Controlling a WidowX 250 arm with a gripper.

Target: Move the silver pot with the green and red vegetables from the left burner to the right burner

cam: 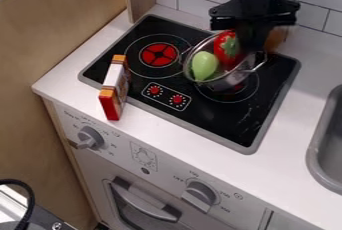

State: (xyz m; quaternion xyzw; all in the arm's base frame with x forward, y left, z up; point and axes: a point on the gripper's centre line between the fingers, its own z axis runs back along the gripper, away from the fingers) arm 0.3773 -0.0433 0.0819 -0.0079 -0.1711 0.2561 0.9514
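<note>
We see the gripper [252,47] over the metal pot [231,80] on the black stove [246,118], right beside the red toy fruit [226,48] in it, though we cannot tell whether it is open or closed. A pale green toy piece [204,65] lies in the pot too, toward its left side. Left of the pot, we see a red, white and orange box [113,88] at the stove's edge, and small printed markings around the grey knobs [91,137] below the table [155,127].
</note>
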